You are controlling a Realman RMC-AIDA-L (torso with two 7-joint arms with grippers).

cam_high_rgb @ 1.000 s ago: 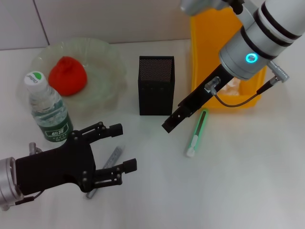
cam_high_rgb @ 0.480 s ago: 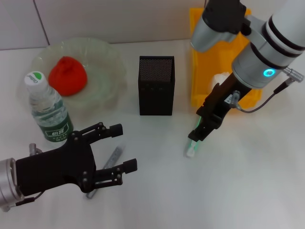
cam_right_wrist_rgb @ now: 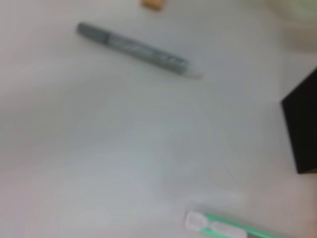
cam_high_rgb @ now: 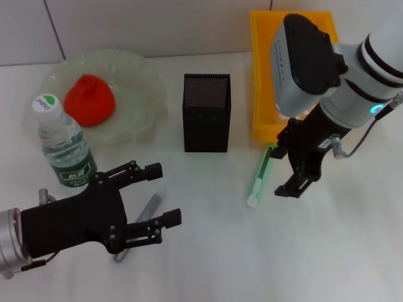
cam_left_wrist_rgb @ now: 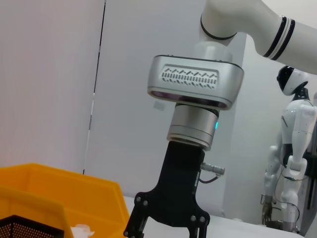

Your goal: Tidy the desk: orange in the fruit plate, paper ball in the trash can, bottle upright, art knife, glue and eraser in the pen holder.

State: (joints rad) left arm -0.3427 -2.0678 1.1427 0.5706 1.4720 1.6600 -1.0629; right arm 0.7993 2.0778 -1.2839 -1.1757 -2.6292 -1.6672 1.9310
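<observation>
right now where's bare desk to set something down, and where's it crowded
Free: the strip between the pen holder and the left gripper, and the near edge right of that gripper, below the green art knife. Crowded: the left side, where bottle, fruit plate and grey glue stick cluster, and around the right gripper by the yellow bin.

Matt white table (cam_high_rgb: 201,251); black perforated-mesh pen holder (cam_high_rgb: 206,113); glossy yellow plastic bin (cam_high_rgb: 263,94); translucent ribbed plate (cam_high_rgb: 141,94); clear plastic bottle (cam_high_rgb: 63,148); matt black tools (cam_high_rgb: 141,201).
</observation>
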